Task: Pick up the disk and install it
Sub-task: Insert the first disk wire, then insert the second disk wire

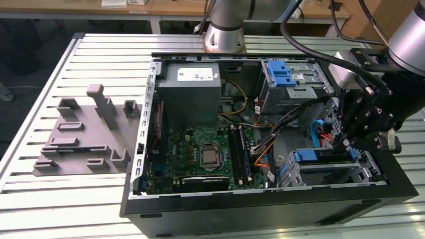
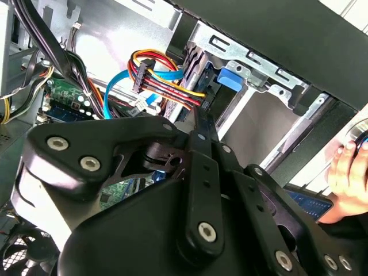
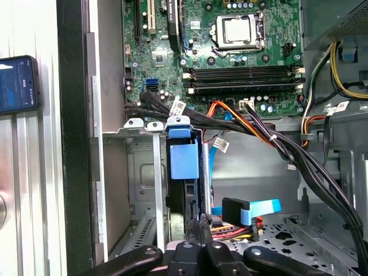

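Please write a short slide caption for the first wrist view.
Gripper over the blue-railed disk standing in the drive cage, below the motherboard.

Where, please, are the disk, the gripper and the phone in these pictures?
disk point(image 3: 184, 164): first wrist view, on its blue rail end.
gripper point(image 3: 199, 227): first wrist view, between its fingertips.
phone point(image 3: 17, 83): first wrist view, on its screen.

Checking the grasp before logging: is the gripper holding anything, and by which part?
The gripper looks shut and empty; the disk stands on edge in the drive cage.
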You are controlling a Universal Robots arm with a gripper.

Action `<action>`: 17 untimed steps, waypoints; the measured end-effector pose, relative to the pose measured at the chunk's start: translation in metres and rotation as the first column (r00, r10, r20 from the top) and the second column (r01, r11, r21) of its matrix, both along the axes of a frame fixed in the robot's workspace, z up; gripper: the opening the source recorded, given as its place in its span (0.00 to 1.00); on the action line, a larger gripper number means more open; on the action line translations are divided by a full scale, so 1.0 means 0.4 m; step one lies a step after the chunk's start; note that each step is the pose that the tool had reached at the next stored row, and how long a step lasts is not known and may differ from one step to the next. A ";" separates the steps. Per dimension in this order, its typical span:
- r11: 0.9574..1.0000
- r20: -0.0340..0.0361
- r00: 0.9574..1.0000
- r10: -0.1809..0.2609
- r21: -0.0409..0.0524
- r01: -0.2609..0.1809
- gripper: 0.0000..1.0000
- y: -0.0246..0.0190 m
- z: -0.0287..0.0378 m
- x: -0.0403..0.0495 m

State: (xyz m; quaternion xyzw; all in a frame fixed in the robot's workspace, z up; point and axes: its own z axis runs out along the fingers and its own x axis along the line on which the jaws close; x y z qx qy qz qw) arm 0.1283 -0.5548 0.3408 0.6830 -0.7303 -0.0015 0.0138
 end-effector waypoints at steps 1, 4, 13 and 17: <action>1.000 0.000 1.000 0.000 0.000 0.000 0.11 0.000 0.000 0.000; 1.000 0.000 1.000 0.000 0.000 0.000 0.11 0.000 0.002 0.000; 1.000 0.000 1.000 0.000 0.000 0.000 0.11 0.000 0.002 -0.011; 1.000 0.000 1.000 0.000 0.000 0.000 0.11 0.000 0.002 -0.017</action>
